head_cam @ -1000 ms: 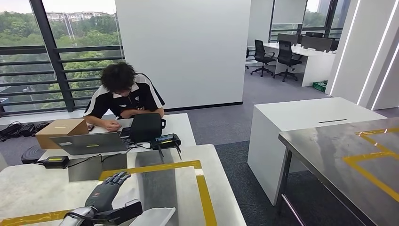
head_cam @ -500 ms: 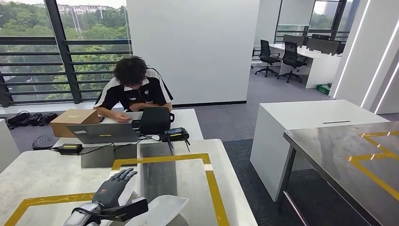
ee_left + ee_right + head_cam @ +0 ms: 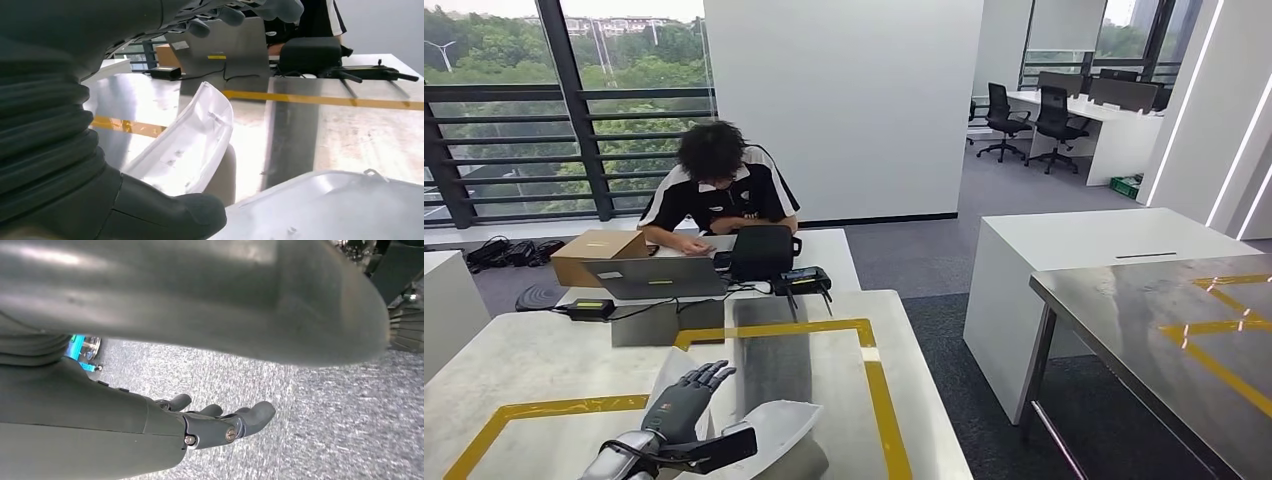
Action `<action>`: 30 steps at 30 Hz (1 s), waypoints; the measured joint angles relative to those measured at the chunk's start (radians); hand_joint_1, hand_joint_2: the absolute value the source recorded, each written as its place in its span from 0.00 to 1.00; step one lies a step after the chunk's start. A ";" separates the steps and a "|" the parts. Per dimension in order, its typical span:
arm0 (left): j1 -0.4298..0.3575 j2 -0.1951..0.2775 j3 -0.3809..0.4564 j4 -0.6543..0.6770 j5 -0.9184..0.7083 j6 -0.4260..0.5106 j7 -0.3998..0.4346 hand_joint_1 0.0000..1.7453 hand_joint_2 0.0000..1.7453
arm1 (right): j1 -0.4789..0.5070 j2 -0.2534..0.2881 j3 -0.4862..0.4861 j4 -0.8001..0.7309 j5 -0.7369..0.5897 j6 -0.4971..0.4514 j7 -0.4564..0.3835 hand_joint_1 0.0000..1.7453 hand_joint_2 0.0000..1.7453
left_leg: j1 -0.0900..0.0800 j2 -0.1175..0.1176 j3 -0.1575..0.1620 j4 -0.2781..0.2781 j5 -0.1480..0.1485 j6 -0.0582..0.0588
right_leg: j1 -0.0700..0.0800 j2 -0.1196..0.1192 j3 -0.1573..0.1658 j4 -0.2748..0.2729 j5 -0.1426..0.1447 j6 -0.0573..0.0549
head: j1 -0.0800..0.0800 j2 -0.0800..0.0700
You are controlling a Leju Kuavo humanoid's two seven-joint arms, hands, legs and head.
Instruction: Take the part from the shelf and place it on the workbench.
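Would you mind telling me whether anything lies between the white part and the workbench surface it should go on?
Nothing visible does: the left robot hand holds the part above bare workbench inside the yellow tape.

You see the left hand (image 3: 100, 150) holding the white part (image 3: 190, 140) between thumb (image 3: 170, 215) and fingers (image 3: 235, 12), above the workbench (image 3: 340, 135). One wing of that part (image 3: 325, 205) is at 5 o'clock. Yellow tape (image 3: 320, 99) crosses the workbench; a laptop (image 3: 220, 45) stands at 12 o'clock.
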 joint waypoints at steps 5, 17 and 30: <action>0.005 0.000 -0.001 -0.003 0.000 0.006 -0.002 0.00 1.00 | 0.000 -0.004 0.000 -0.002 0.000 0.000 0.000 0.00 0.00 | -0.004 -0.013 0.047 -0.098 0.020 0.022 | -0.002 0.006 -0.044 0.045 0.006 0.033 | 0.001 -0.001; 0.014 0.002 -0.002 -0.005 0.000 0.011 -0.005 0.00 1.00 | 0.002 -0.001 0.000 -0.002 0.003 0.000 -0.001 0.00 0.00 | -0.024 -0.008 -0.061 -0.102 0.119 0.071 | 0.024 0.006 0.048 0.114 -0.113 0.011 | 0.001 -0.001; 0.032 0.033 -0.002 -0.009 0.000 0.016 0.002 0.00 1.00 | -0.005 0.000 0.000 -0.002 0.015 -0.001 -0.015 0.00 0.00 | -0.022 -0.007 -0.051 0.097 0.012 0.023 | 0.022 -0.004 -0.034 0.001 0.026 -0.013 | -0.002 -0.001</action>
